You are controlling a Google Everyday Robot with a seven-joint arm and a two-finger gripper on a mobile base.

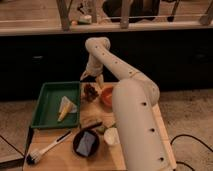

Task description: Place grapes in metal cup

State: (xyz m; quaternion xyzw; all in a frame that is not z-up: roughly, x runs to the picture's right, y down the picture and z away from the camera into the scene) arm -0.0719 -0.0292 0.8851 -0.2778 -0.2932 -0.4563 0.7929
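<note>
The grapes, a small dark reddish-purple bunch, lie on the wooden table between the green tray and the orange bowl. My gripper hangs just above and behind the grapes, pointing down. It is open and holds nothing. The white arm sweeps from the lower right up and over to it, covering the table's right side. No metal cup is in view; it may be hidden behind the arm.
The green tray holds a pale wedge-shaped item. Near the front stand a dark bowl with a blue object in it, a small white cup and a brush. A dark counter front runs behind the table.
</note>
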